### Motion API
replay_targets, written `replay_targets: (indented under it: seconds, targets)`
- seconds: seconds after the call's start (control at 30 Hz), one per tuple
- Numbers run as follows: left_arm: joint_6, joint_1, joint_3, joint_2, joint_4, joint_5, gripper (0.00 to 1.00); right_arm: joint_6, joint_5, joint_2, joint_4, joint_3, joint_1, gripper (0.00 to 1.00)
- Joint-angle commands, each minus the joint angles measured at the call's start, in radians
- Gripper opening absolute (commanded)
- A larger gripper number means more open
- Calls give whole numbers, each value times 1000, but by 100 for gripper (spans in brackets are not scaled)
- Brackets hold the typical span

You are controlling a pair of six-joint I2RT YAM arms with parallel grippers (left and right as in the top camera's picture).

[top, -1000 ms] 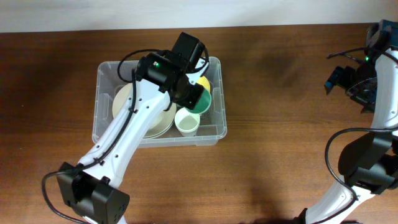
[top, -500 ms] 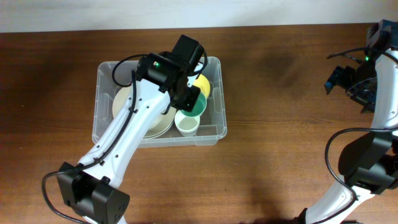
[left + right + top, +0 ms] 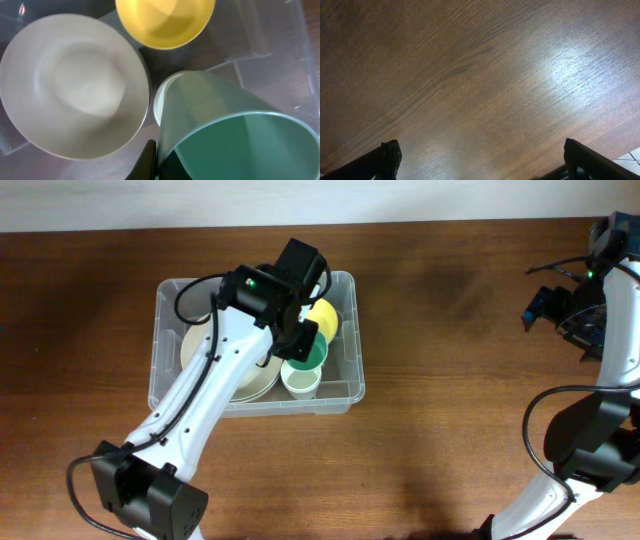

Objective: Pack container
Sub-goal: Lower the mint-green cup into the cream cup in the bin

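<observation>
Left of centre, the container (image 3: pixel 166 345) lies lengthwise left-right, mouth up — left gripper (image 3: pixel 304 340) clamps green cup (image 3: pixel 225 135); right gripper (image 3: pixel 480 167) spread.

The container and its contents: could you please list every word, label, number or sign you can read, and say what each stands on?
No readable text in any view.
container: clear plastic, no legible print or label text.
green cup: plain, no marking.
yellow bowl: plain, no marking.
white bowl: plain, no marking.
</observation>
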Motion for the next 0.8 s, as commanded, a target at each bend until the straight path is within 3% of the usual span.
replay_targets:
  seconds: [0.0,0.77]
  targets:
    - [-31,26,-11,20,-13,-4,1,-3,5,-11,0,0,-4,99]
    - [-31,29,-12,23,-51,43,1,-3,5,-11,0,0,-4,99]
